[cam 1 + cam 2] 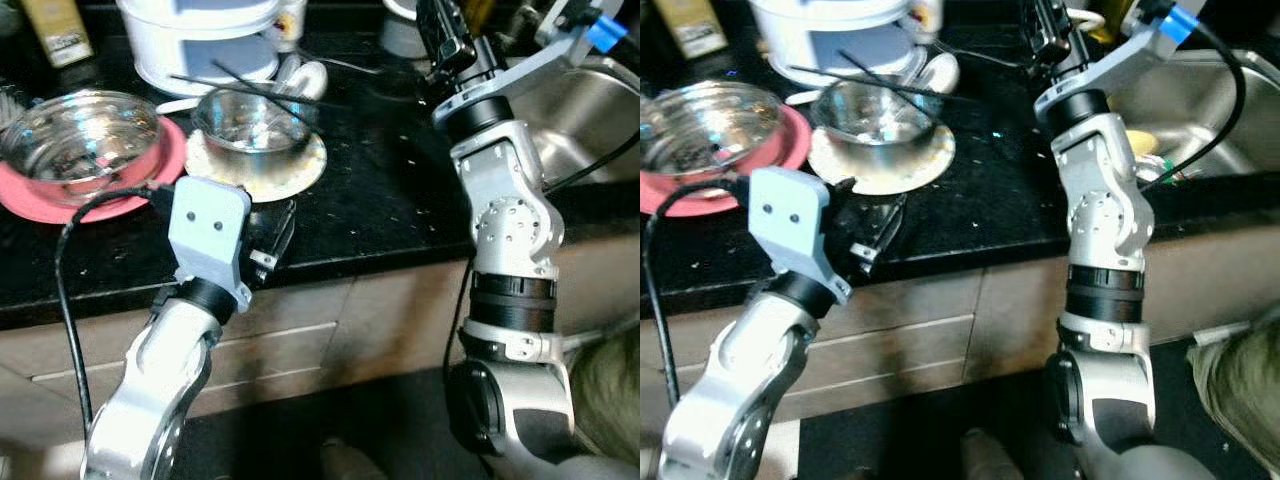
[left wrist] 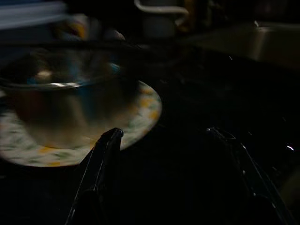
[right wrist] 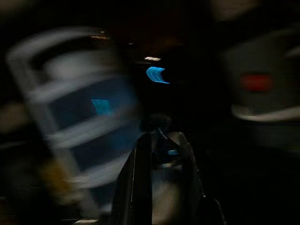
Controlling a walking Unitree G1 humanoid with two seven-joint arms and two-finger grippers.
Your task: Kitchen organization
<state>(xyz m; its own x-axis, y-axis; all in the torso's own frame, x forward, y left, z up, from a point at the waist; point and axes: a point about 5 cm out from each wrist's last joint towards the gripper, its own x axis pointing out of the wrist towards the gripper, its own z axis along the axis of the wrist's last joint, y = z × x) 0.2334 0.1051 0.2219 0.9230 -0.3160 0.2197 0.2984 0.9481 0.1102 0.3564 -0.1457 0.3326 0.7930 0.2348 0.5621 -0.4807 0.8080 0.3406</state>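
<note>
A steel bowl (image 1: 252, 122) with black chopsticks (image 1: 245, 85) laid across it stands on a flowered plate (image 1: 300, 170) on the black counter (image 1: 390, 200). To its left a glass bowl (image 1: 80, 135) rests on a pink plate (image 1: 40, 205). My left gripper (image 1: 272, 238) hovers at the counter's front edge just short of the flowered plate. It is open and holds nothing, as the left wrist view shows (image 2: 164, 136). My right gripper (image 1: 440, 45) is raised over the back of the counter, shut; blur hides whether anything is held.
A white tiered appliance (image 1: 200, 40) stands behind the bowls. The steel sink (image 1: 580, 110) lies to the right of my right arm. Drawer fronts (image 1: 300, 340) run below the counter edge. A white cup (image 1: 400, 35) sits at the back.
</note>
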